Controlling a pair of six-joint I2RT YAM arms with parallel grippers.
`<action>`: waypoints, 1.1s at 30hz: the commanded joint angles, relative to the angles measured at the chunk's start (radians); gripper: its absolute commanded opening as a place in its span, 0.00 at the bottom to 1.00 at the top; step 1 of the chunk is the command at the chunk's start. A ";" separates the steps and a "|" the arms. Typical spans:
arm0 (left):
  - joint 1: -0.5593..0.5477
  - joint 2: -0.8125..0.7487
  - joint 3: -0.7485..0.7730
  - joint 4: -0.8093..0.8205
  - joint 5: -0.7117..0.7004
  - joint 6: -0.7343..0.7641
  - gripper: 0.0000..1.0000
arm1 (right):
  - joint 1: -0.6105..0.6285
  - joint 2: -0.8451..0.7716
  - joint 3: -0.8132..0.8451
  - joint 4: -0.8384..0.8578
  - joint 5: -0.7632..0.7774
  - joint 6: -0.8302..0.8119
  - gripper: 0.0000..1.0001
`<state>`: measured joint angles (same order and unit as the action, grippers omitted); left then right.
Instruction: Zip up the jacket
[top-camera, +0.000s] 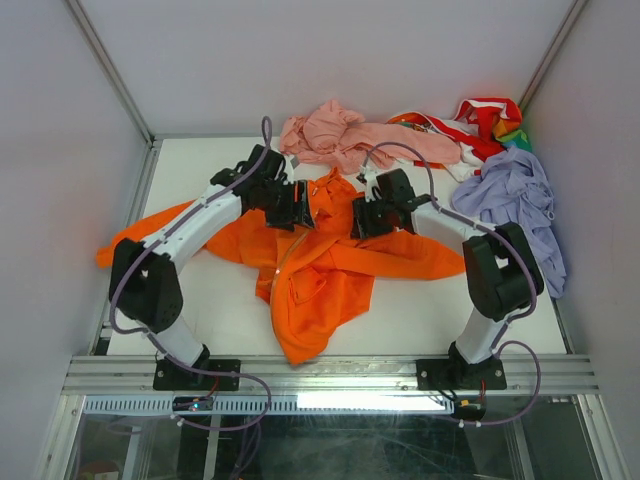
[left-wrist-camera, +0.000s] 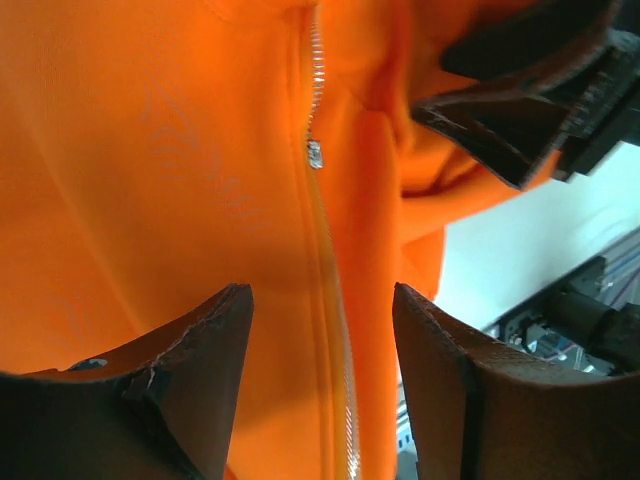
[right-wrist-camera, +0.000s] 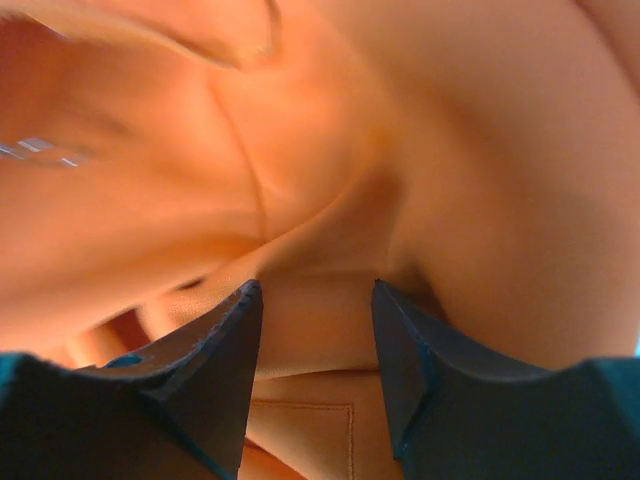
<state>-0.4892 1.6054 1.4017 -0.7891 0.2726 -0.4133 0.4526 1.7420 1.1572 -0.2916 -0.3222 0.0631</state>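
Orange jacket (top-camera: 320, 280) lies spread on the table (top-camera: 230, 310), directly under both grippers, which face each other over its upper front. Left gripper (top-camera: 300, 207) is open: its fingers (left-wrist-camera: 200, 370) are well apart and hold nothing, with only fabric below the gap. We see the zipper (left-wrist-camera: 328, 270) running lengthwise through that gap, roughly midway between the two fingertips. It reads as a single line of teeth on the stretch nearest the gripper. The slider (left-wrist-camera: 314, 153) sits further out along the same line, beyond the fingertips and untouched. We cannot tell whether the teeth past it are joined. Right gripper (top-camera: 357, 220) is part open over the jacket. The cloth lies beyond the open space between its fingers (right-wrist-camera: 200, 380), and creases in the cloth converge on the tips. From the left wrist we see the right gripper just beyond and to the inner side of the left fingertips, pressed against bunched fabric beside the zipper. A pink garment (top-camera: 335, 135) lies past both grippers, touching the jacket's far edge. A lilac garment (top-camera: 515, 195) lies well out on the right gripper's outer side, apart from the jacket.
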 joint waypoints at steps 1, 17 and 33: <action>0.008 0.085 0.039 0.075 0.033 0.047 0.59 | -0.017 -0.075 -0.093 -0.016 0.183 0.088 0.52; 0.041 0.173 -0.179 0.288 0.072 0.025 0.39 | -0.014 -0.336 -0.287 0.092 0.115 0.139 0.58; 0.040 -0.017 -0.329 0.397 0.038 0.071 0.49 | 0.013 0.048 0.139 0.215 -0.125 0.085 0.64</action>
<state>-0.4561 1.6482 1.0863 -0.4572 0.3145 -0.3763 0.4694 1.6680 1.1900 -0.1394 -0.3958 0.1516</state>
